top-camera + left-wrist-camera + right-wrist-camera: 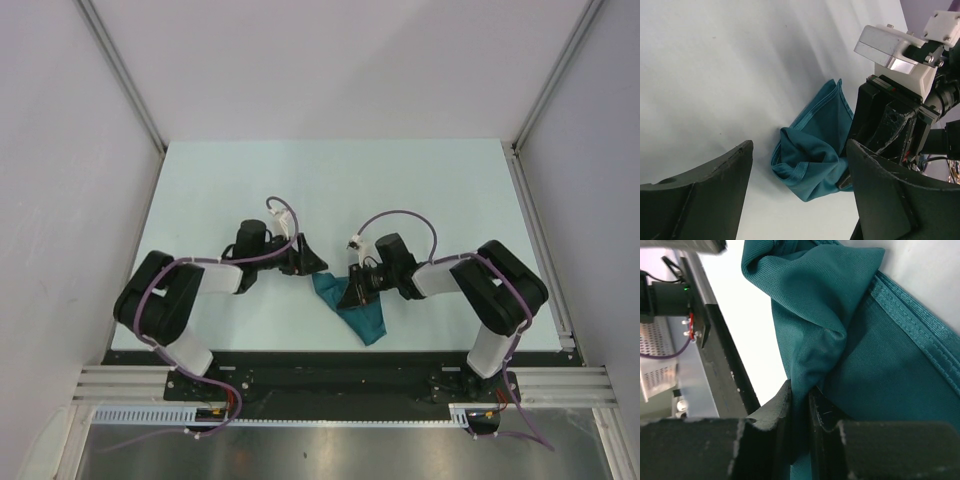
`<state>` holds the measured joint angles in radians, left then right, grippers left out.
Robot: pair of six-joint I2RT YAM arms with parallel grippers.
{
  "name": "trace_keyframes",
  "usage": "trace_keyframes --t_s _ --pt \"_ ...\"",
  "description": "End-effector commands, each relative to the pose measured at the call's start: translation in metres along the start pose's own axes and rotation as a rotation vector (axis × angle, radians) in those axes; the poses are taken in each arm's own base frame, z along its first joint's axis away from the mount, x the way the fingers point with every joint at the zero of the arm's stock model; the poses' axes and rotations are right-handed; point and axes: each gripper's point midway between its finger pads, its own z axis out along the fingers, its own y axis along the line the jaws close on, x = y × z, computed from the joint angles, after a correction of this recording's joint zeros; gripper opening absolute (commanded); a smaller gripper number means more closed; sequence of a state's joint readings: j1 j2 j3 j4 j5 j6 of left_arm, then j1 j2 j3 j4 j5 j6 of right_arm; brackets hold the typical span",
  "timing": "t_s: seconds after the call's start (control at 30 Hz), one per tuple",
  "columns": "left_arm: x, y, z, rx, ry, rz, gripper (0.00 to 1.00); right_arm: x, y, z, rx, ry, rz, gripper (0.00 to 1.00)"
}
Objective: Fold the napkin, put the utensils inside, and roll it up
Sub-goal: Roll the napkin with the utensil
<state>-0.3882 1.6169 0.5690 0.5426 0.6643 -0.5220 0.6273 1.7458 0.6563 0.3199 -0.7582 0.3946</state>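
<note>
Pale table (300, 180): crumpled napkin (365, 318), long axis far-left to near-right; right tool (800, 394) pinching fold; left tool (800, 150) spread, empty.

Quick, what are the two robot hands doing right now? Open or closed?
Left gripper: open, holding nothing.
Right gripper: closed, pinching a fold of the napkin.

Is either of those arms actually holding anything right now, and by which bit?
The right gripper pinches the teal napkin by a bunched fold of cloth. The left gripper is open beside it, holding nothing.
</note>
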Motion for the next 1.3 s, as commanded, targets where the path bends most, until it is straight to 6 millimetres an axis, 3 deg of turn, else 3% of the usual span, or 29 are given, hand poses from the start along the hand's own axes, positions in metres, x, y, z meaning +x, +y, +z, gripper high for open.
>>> trace_keyframes --t_s 0.0,0.3,0.6,0.67,0.77,0.97,1.0,1.1,1.13,1.17,1.27 --pt "-0.011 -0.017 0.011 0.08 -0.008 0.078 0.79 0.016 -0.008 0.0 -0.027 0.043 0.059 0.13" --pt "0.002 -0.028 0.024 0.152 0.053 0.095 0.69 0.019 -0.021 -0.003 -0.023 0.046 0.103 0.13" --pt "0.015 -0.026 0.029 0.173 0.104 0.081 0.56 0.019 -0.028 -0.004 -0.021 0.049 0.119 0.13" --pt "0.017 -0.028 0.03 0.178 0.112 0.086 0.57 0.02 -0.029 -0.003 -0.017 0.052 0.121 0.13" --pt "0.017 -0.03 0.028 0.185 0.112 0.106 0.66 0.021 -0.031 -0.003 -0.01 0.054 0.122 0.13" --pt "0.026 -0.027 0.029 0.153 0.151 0.123 0.64 0.02 -0.034 -0.003 0.0 0.052 0.122 0.13" --pt "0.028 -0.026 0.03 0.148 0.158 0.124 0.62 0.021 -0.034 -0.003 0.004 0.053 0.122 0.13" --pt "0.03 -0.023 0.031 0.131 0.163 0.127 0.42 0.019 -0.035 -0.004 0.009 0.047 0.125 0.14" --pt "0.028 -0.02 0.032 0.116 0.158 0.125 0.29 0.019 -0.035 -0.005 0.01 0.046 0.126 0.15" --pt "0.029 -0.018 0.032 0.106 0.165 0.119 0.23 0.016 -0.033 -0.006 0.015 0.039 0.121 0.16" --pt "0.027 -0.01 0.035 0.055 0.173 0.105 0.08 0.013 -0.029 -0.011 0.031 0.036 0.109 0.25"
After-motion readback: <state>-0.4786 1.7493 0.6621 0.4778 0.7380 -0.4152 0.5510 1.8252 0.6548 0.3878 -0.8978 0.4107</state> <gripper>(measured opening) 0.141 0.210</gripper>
